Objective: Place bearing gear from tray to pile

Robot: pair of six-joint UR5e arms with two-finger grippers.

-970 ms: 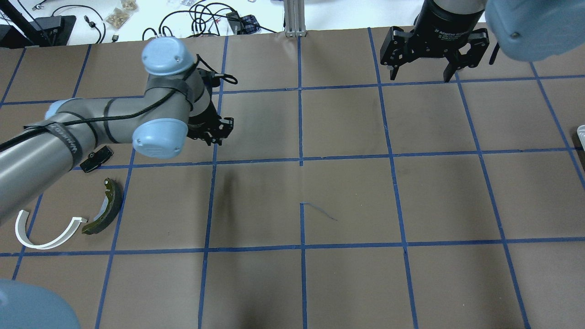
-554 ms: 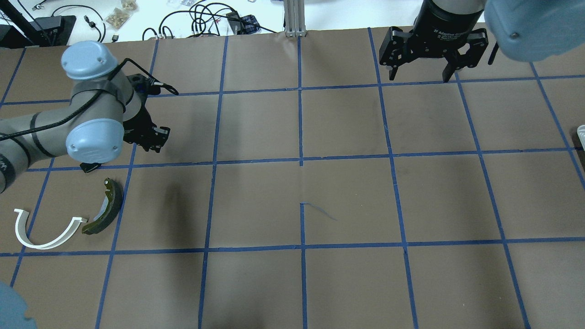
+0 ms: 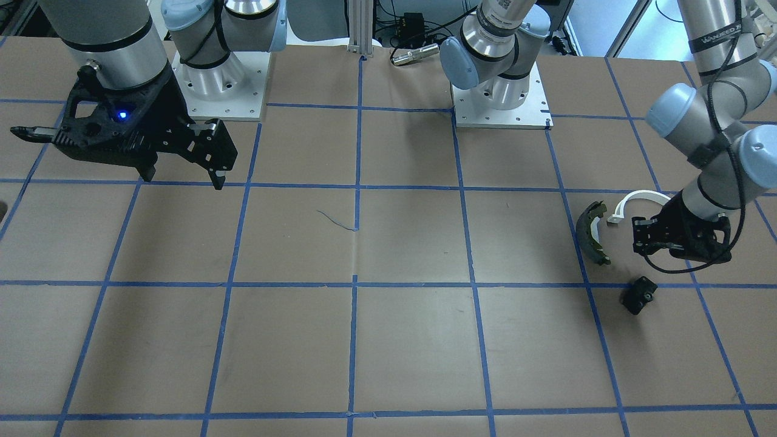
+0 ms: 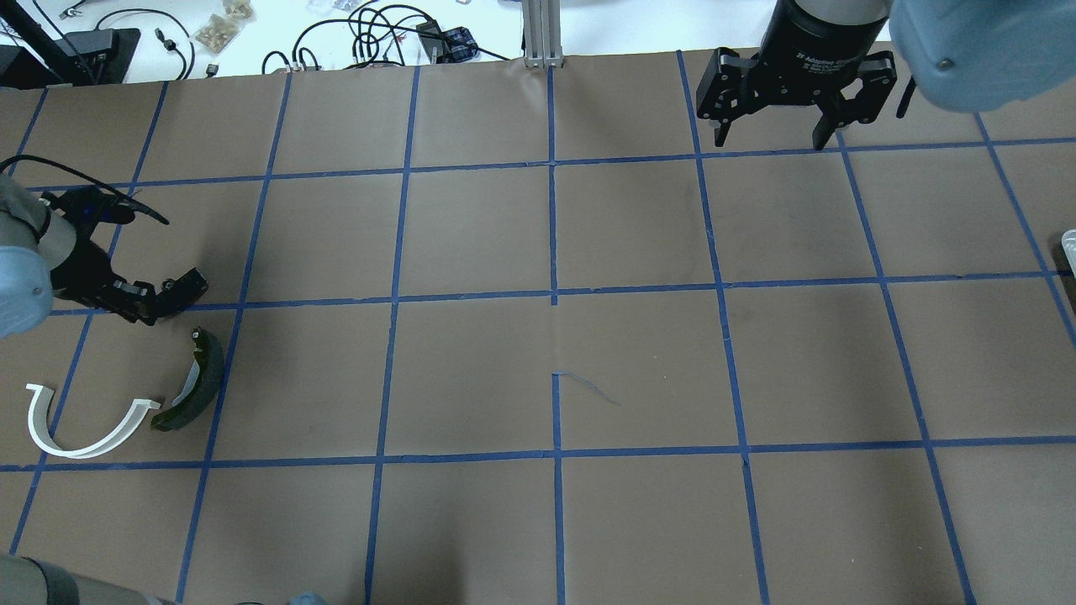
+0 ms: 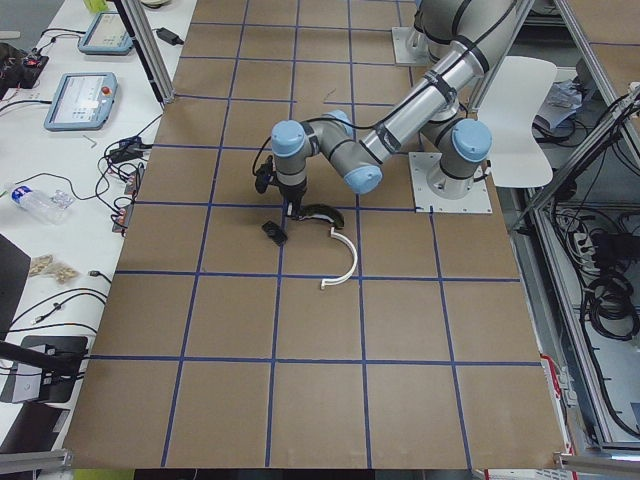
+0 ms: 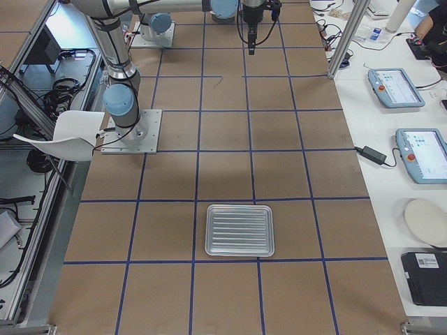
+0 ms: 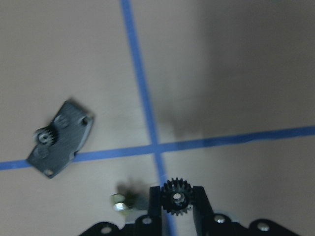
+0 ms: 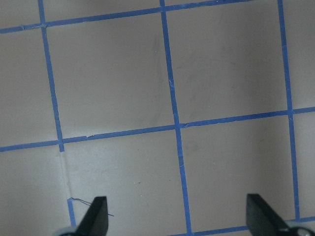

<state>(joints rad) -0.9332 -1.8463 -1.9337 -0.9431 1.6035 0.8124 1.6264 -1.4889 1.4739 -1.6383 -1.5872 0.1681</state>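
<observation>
One gear (image 7: 175,197) pinched in left claw (image 7: 176,194) (fingers closed on its teeth) | plate (image 7: 60,138) ahead-left of that claw, on desk (image 7: 236,73) | right claw (image 8: 174,216) spread wide, empty

Bright, even overhead light fills the fixed views, leaving only soft, faint shadows on the brown table (image 4: 639,361). The left wrist view is dimmer and blurred: the black plate (image 7: 61,139) and tape lines (image 7: 142,88) smear, a broad shadow darkens its upper right, and the bearing gear (image 7: 176,196) looks crisper.
</observation>
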